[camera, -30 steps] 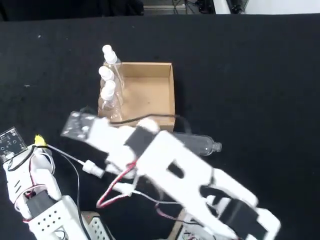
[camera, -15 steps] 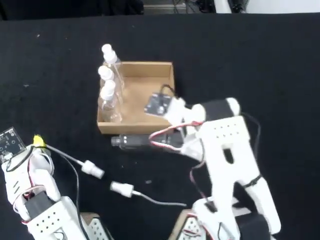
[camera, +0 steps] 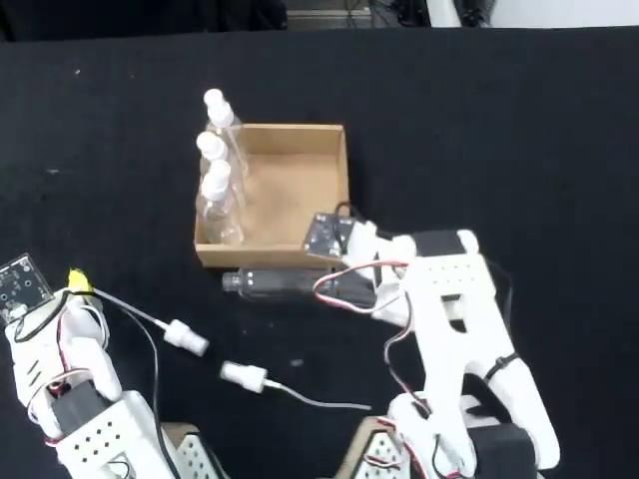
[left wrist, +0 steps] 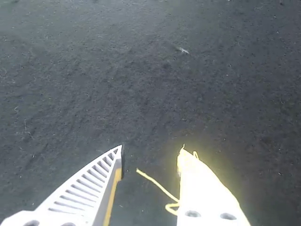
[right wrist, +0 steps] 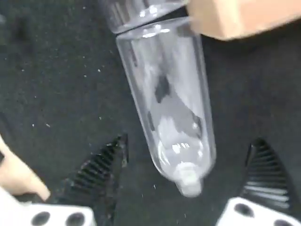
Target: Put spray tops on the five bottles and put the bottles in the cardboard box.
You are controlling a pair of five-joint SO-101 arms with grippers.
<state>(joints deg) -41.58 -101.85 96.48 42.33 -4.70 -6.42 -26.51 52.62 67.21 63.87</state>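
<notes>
Three bottles with white spray tops (camera: pixel 217 185) stand along the left wall of the cardboard box (camera: pixel 300 180). A clear bottle without a top (camera: pixel 265 282) lies on the black table just in front of the box. A second topless bottle (right wrist: pixel 164 108) lies in line with it, its neck pointing at the right wrist camera. My right gripper (camera: pixel 344 282) (right wrist: pixel 188 160) is open, with one finger on each side of that bottle's neck end. Two loose spray tops (camera: pixel 185 337) (camera: pixel 245 376) lie in front. My left gripper (left wrist: pixel 151 150) hangs open over bare table at the front left.
The box corner (right wrist: pixel 235 19) is close to the far side of the straddled bottle. The thin tubes of the spray tops trail across the table in front (camera: pixel 319 402). The left arm's body (camera: pixel 70 389) stands at the front left edge.
The right arm swung from the box's front left over to the right, then lowered its open gripper around the lying bottle. The left arm stayed still.
</notes>
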